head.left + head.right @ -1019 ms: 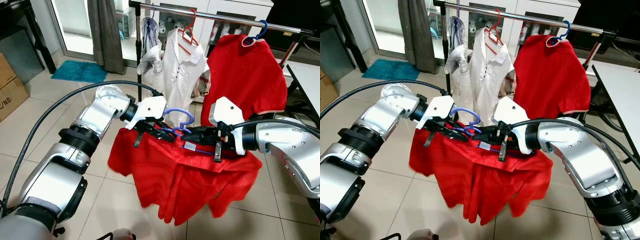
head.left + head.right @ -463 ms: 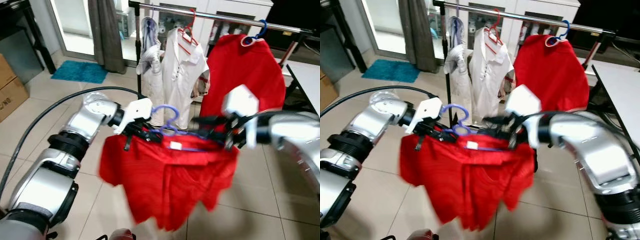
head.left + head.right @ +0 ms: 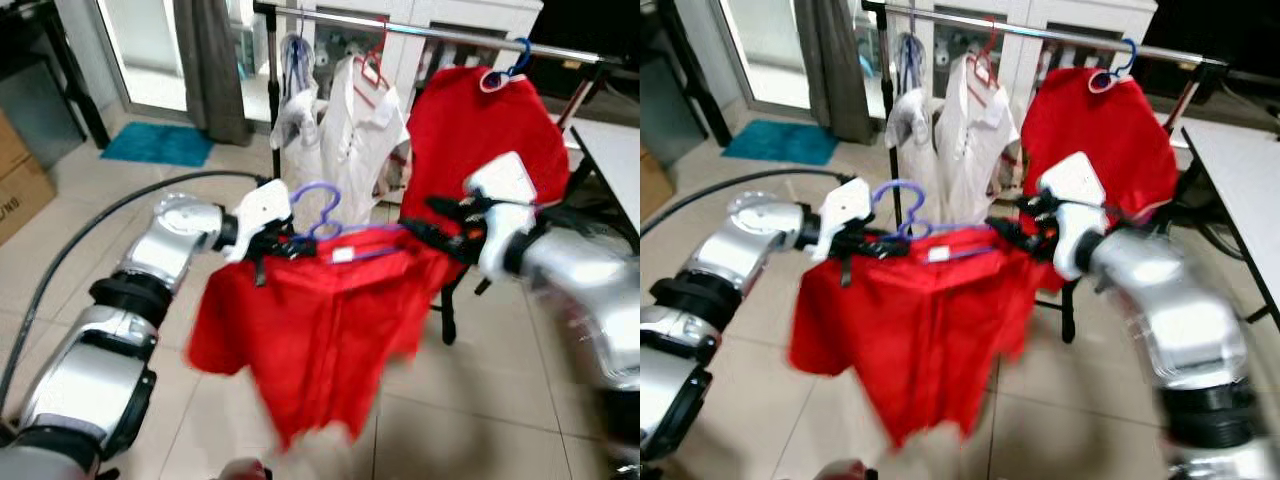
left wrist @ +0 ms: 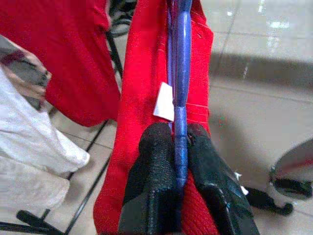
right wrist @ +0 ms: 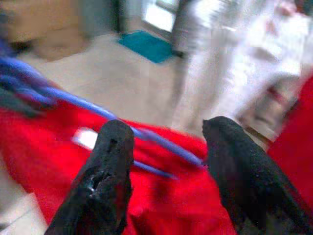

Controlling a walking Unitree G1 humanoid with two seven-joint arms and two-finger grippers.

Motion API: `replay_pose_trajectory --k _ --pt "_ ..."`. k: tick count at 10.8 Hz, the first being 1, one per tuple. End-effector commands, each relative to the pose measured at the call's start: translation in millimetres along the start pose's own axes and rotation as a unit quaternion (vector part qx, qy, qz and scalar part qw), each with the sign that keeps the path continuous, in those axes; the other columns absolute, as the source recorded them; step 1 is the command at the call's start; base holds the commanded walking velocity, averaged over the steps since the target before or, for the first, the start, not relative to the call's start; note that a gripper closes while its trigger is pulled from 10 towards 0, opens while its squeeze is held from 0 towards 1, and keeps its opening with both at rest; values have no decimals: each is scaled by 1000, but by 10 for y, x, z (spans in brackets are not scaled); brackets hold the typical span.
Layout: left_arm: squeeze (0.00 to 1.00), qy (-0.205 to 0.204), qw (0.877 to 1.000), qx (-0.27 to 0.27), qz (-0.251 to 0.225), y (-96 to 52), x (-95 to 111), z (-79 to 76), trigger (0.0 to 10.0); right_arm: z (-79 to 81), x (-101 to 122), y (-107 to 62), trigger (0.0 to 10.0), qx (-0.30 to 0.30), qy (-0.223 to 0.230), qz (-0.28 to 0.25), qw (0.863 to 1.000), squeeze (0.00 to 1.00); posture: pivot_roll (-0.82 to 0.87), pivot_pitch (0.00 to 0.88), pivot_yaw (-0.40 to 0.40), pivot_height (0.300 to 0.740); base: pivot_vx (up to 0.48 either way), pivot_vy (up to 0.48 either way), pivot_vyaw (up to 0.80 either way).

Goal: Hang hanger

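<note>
A purple-blue hanger point(image 3: 318, 205) carries a red shirt point(image 3: 315, 315) in front of the clothes rail point(image 3: 440, 34). My left gripper point(image 3: 272, 243) is shut on the hanger's left arm; the left wrist view has the blue bar point(image 4: 182, 73) pinched between the black fingers point(image 4: 151, 166). My right gripper point(image 3: 432, 232) is at the hanger's right end. In the right wrist view it point(image 5: 166, 132) is open, with the hanger arm point(image 5: 146, 137) and red cloth point(image 5: 58, 147) beyond its spread fingers. The picture is blurred by motion.
On the rail hang a grey-white garment point(image 3: 295, 110), a white shirt point(image 3: 352, 135) and a red shirt point(image 3: 490, 130) on a blue hanger. A white table point(image 3: 612, 150) stands at the right. A teal mat point(image 3: 155, 143), a curtain point(image 3: 210, 60) and a cardboard box point(image 3: 20, 175) are at the left.
Both arms have moved the hanger and red shirt toward the rail. The right gripper has slid out to the hanger's right end and its fingers have come apart.
</note>
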State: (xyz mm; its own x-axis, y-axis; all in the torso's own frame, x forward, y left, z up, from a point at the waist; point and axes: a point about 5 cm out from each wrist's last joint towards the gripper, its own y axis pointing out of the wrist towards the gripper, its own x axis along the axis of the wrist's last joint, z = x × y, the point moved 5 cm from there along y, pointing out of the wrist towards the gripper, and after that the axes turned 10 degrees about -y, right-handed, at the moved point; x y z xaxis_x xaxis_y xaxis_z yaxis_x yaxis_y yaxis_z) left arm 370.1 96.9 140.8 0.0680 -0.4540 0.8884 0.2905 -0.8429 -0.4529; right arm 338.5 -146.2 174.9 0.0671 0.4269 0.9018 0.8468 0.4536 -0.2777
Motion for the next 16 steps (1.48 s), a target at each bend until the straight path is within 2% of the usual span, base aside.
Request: replay_pose_trajectory --k 1,2,3,4,7,8,9,10,11,12,13,14,16 --pt "0 1 1000 18 -22 -2 62 25 0 -101 -75 9 10000 -58 2 21 998 1000 50 0 -9 740 0 0 0" --pt "0 1 999 21 -29 16 85 16 0 -86 -111 63 10000 -91 54 26 994 1000 54 0 -9 740 0 0 0" --pt "0 4 999 29 -28 19 88 31 0 -127 -133 77 10000 -120 72 37 989 1000 58 0 -12 740 0 0 0" --pt "0 5 999 42 -26 9 83 62 0 -181 -145 70 10000 -147 84 45 985 0 61 0 -14 740 0 0 0" --pt "0 2 998 50 -31 1 92 71 0 -86 -228 99 10000 -142 100 72 982 0 58 0 -17 740 0 0 0" --pt "0 3 998 47 -34 12 107 60 0 -74 -231 112 4863 -141 104 74 982 0 59 0 -17 740 0 0 0" --pt "0 4 998 42 -36 24 118 43 0 -56 -212 140 3255 -133 120 67 982 0 59 0 -18 740 0 0 0" --pt "0 4 999 39 -35 29 118 35 0 -39 -210 149 3412 -127 129 66 981 0 58 0 -18 740 0 0 0" --pt "0 6 999 33 -40 39 137 16 0 12 -251 168 2549 -114 135 76 981 0 57 0 -20 740 0 0 0" --pt "0 7 999 32 -41 39 148 8 0 17 -306 171 2196 -116 147 86 978 0 57 0 -21 740 0 0 0" --pt "0 8 999 30 -41 35 154 3 0 -1 -339 170 824 -120 158 90 976 0 57 0 -21 740 0 0 0" --pt "0 10 999 26 -41 36 157 -7 0 -47 -383 163 0 -128 163 95 974 0 56 0 -22 740 0 0 0" --pt "0 10 999 21 -41 34 162 -25 0 -94 -419 154 0 -136 162 101 972 0 56 0 -23 740 0 0 0"
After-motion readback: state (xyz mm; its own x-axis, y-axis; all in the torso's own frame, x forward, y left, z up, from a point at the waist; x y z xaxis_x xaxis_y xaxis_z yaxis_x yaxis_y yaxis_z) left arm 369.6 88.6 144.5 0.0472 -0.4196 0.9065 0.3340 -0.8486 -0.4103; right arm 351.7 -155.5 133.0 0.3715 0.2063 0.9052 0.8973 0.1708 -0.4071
